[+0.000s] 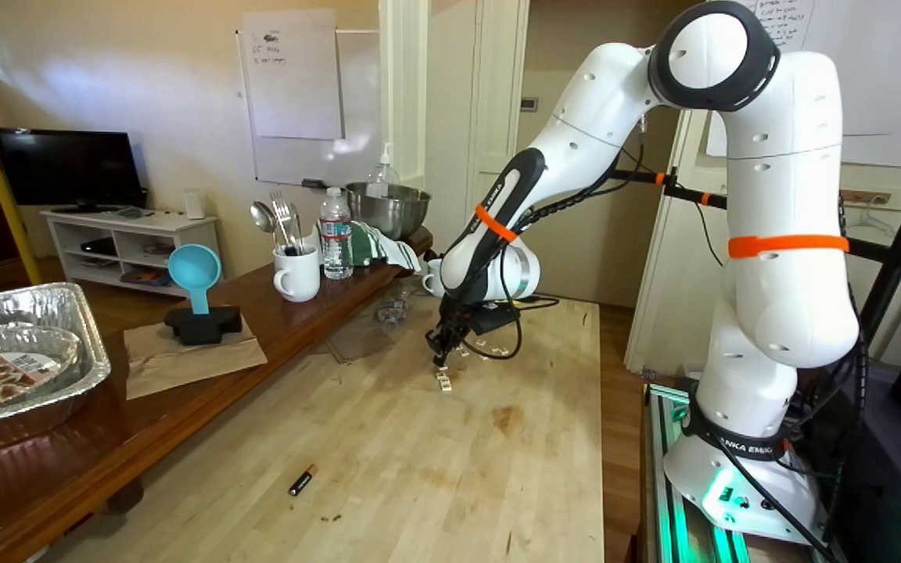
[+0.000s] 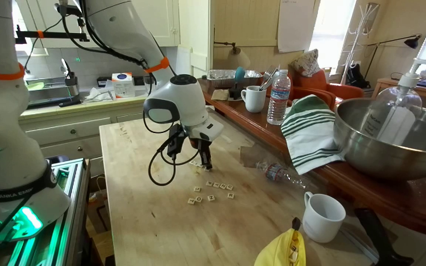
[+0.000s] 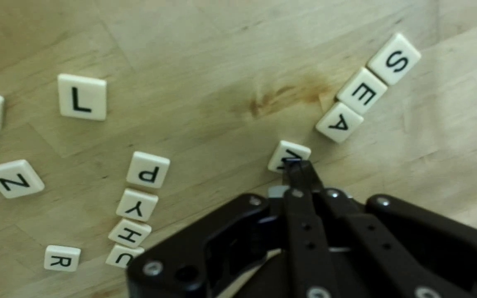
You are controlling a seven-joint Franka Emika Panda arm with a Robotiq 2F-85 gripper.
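Observation:
My gripper (image 3: 297,162) is shut, its fingertips together with nothing seen between them. They point down at a white letter tile (image 3: 287,151), hiding part of its letter; whether they touch it I cannot tell. Just up and right of it in the wrist view, tiles A (image 3: 339,123), E (image 3: 362,90) and S (image 3: 394,59) form a slanted row. Leftward lie tiles P (image 3: 148,170), Y (image 3: 137,205), H (image 3: 130,233) and a partly hidden U (image 3: 124,256) in a line. Tiles L (image 3: 82,97), Z (image 3: 15,179) and R (image 3: 62,258) lie scattered, with another cut off at the edge.
A battery (image 1: 303,480) lies on the wooden table (image 1: 388,438). Near the raised ledge are a plastic bottle on its side (image 2: 277,173), a white mug (image 2: 324,218) and a yellow pouch (image 2: 281,251). The ledge bears a steel bowl (image 2: 386,155), a towel (image 2: 311,133) and an upright bottle (image 2: 279,98).

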